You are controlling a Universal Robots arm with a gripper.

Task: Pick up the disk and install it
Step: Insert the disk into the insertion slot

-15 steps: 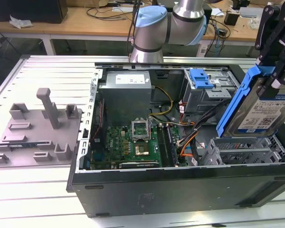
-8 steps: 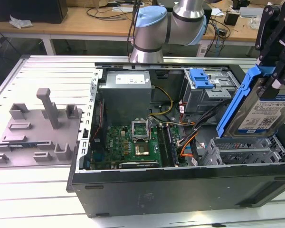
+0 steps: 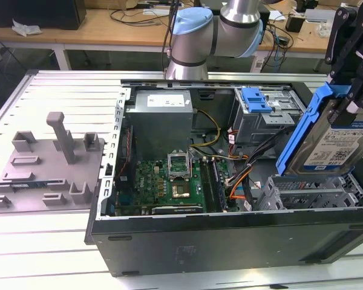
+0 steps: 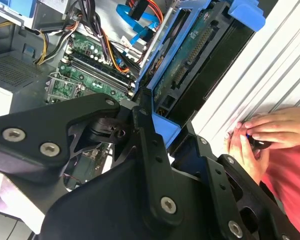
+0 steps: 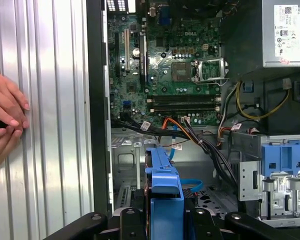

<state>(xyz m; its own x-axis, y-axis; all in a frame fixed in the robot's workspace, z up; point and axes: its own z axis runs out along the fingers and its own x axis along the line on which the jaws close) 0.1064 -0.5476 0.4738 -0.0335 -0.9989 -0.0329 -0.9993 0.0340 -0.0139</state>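
The disk (image 3: 333, 142) hangs tilted in my fingers (image 3: 355, 99), which are clamped narrow across it, one on each flat side. Its labelled face is turned toward the exterior view. Its blue carrier (image 3: 301, 132) runs down the edge on that view's left. In the first wrist view I see the disk edge-on between my fingers, blue rail uppermost.

The disk's lower end sits right at the top of an open silver cage (image 3: 314, 193). I cannot tell whether the two touch. The cage is in the corner of the case (image 3: 230, 235) on the exterior view's right.

Deeper in the case, orange and black cables (image 3: 239, 178) lie between that cage and the green motherboard (image 3: 169, 181). The grey power supply (image 3: 160, 115) stands beyond the board. Beside it is a second cage topped by a blue latch (image 3: 256, 99).

The case lies open on the ribbed bench (image 3: 42, 241). Right beside it, on the exterior view's left, a grey fixture (image 3: 54, 160) with an upright post rests on the bench.

In the first wrist view a person's hands (image 5: 5, 120) rest on the bench near the case wall, pinching something small and dark.
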